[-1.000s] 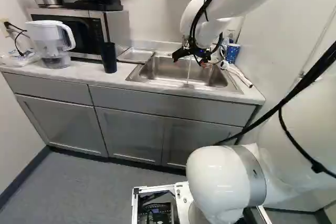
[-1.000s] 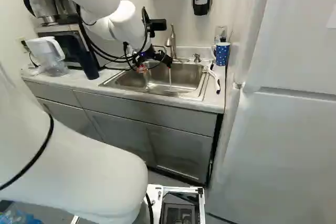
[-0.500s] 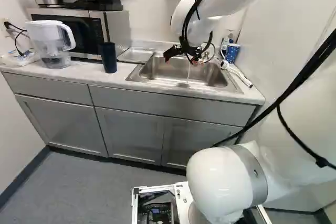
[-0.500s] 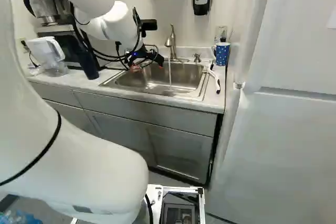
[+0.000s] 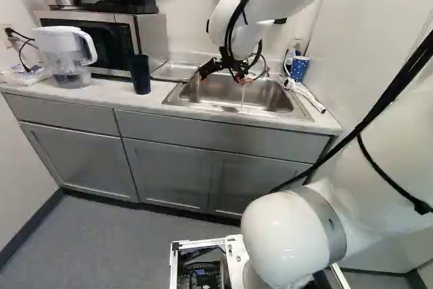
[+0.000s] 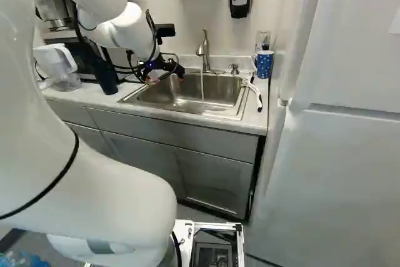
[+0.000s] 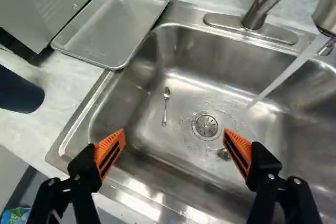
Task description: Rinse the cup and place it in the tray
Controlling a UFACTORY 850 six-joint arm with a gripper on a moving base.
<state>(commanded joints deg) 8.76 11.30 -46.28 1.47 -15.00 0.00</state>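
While water [image 7: 286, 74] is running ahead of the gripper [image 7: 174, 135], its 2 fingers are standing wide apart, holding nothing, over the sink [image 7: 210, 56]. Beside them on the counter [image 7: 58, 121], the dark cup [image 7: 20, 90] is standing, apparently awaiting pickup before rinsing. Reaching sideways and grasping it is seemingly coming next; the tray [image 7: 113, 24] is lying ahead.

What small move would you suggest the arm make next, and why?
Probably shift the open gripper sideways toward the dark cup: nothing is between its fingers, the cup stands on the counter beside the sink, and water is running from the faucet.
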